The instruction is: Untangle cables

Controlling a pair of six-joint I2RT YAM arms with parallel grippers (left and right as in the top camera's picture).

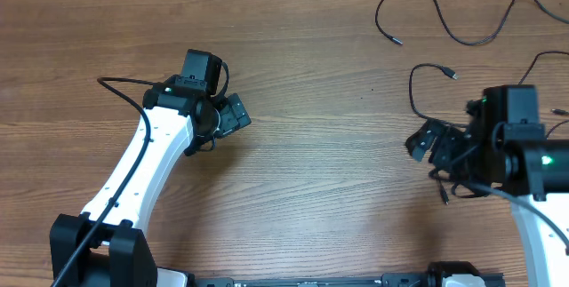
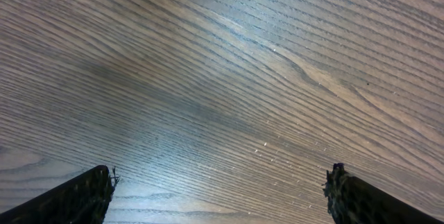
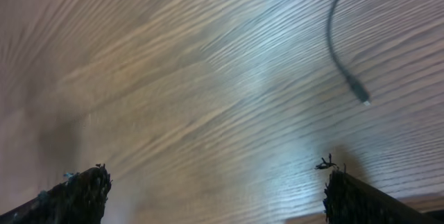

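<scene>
Several thin black cables lie loose at the right of the wooden table. One long cable (image 1: 396, 41) loops along the far right edge. A shorter cable (image 1: 412, 83) with a silver-tipped plug curves just beyond my right gripper (image 1: 425, 141). That gripper is open and empty, hovering over bare wood. In the right wrist view the same cable (image 3: 334, 47) lies ahead and to the right of the open right gripper (image 3: 215, 172), apart from it. Another plug end (image 1: 444, 197) lies under the right arm. My left gripper (image 1: 236, 114) is open over bare table at the left, and in the left wrist view the left gripper (image 2: 222, 175) holds nothing.
More cable (image 1: 540, 57) runs off the right edge behind the right arm. The left arm's own thick black wire (image 1: 120, 84) arcs beside its wrist. Wood-grain table (image 1: 320, 145) lies between the two grippers.
</scene>
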